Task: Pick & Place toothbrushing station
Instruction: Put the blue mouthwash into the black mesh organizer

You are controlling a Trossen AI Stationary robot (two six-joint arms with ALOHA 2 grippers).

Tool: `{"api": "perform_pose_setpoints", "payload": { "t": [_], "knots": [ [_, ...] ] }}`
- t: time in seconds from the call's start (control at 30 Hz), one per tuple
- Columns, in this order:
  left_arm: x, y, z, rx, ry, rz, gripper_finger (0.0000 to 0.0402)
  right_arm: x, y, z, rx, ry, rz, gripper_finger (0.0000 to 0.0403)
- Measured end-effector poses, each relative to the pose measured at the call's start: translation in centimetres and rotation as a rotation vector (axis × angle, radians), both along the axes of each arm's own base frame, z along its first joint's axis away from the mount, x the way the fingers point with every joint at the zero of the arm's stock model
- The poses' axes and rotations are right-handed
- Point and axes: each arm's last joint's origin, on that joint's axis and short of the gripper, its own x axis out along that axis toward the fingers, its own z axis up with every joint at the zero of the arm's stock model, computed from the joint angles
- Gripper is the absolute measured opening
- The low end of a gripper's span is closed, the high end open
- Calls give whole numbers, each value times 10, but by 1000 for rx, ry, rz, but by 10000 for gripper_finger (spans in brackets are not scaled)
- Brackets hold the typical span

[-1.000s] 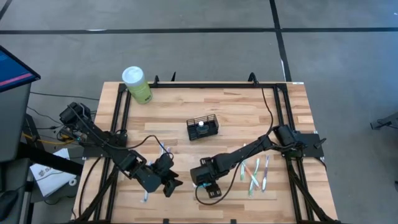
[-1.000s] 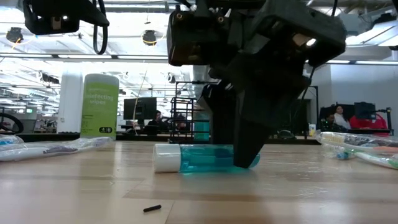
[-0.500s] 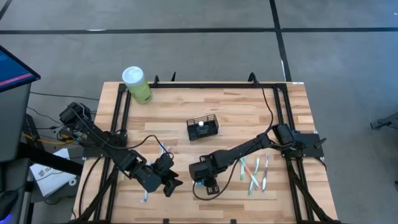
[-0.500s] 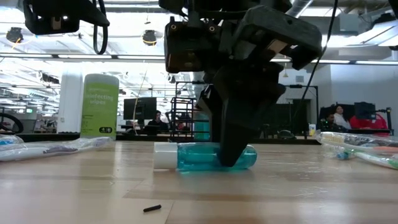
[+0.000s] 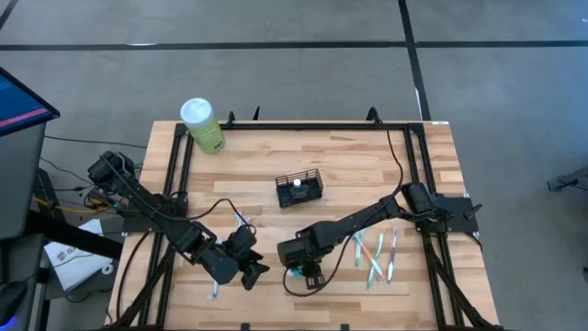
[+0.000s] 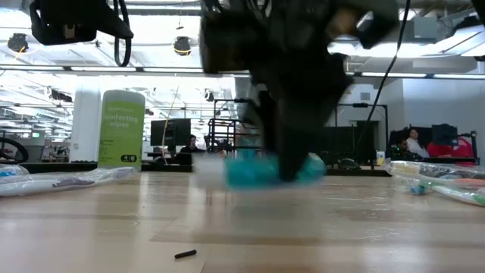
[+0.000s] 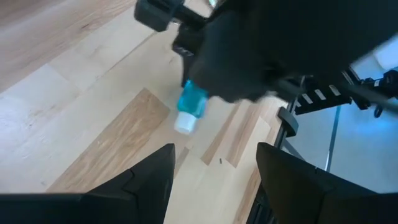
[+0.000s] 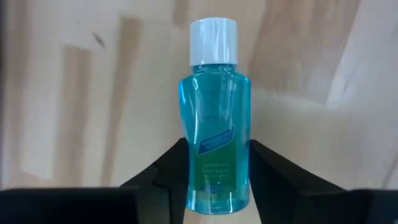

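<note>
Overhead and table-level views of a two-arm workstation on a wooden table (image 5: 349, 161). The right gripper (image 5: 301, 269), near the table's front edge, has its fingers (image 8: 177, 163) pressed against both sides of a blue mouthwash bottle (image 8: 214, 143) with a white cap; in the low view the bottle (image 6: 261, 170) appears just clear of the tabletop, its outline blurred. The left gripper (image 5: 252, 272) waits just beside it toward the table's left, jaws part open and empty, the right gripper and the bottle in view beyond its fingers (image 7: 152, 180). The toothbrushing station (image 5: 299, 189), a small black wire-mesh caddy, stands near the table's centre, well apart from both grippers, with a white-capped item upright in one compartment. A green canister with a white lid (image 5: 202, 123) stands at the rear left corner. Several toothbrushes (image 5: 377, 257) lie on the table's right side, near the right arm. Wrapped items (image 6: 64, 182) lie at the left in the low view.
</note>
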Motion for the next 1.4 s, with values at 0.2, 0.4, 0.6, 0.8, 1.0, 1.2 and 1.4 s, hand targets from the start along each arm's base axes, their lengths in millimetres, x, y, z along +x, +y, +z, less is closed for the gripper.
{"api": "perform_pose_setpoints", "payload": {
  "t": [0.2,0.4,0.6,0.8,1.0,1.2,1.4],
  "knots": [
    [-9,7,4,37,47,1,223,2,-9,23,51,40,1,137],
    [-32,11,14,141,63,-8,223,11,-20,51,227,63,11,137],
    [-47,3,27,322,-65,-42,223,25,-42,96,396,11,-8,139],
    [-49,-4,25,410,-81,-82,223,37,-68,149,551,-113,-45,139],
    [-39,-10,20,509,-99,-154,230,36,-84,182,596,-185,-64,140],
    [-29,-13,16,453,-127,-130,257,28,-88,184,709,-92,-5,140],
    [-24,-18,27,441,-225,-154,259,28,-84,173,864,-47,114,142]
  ]
}}
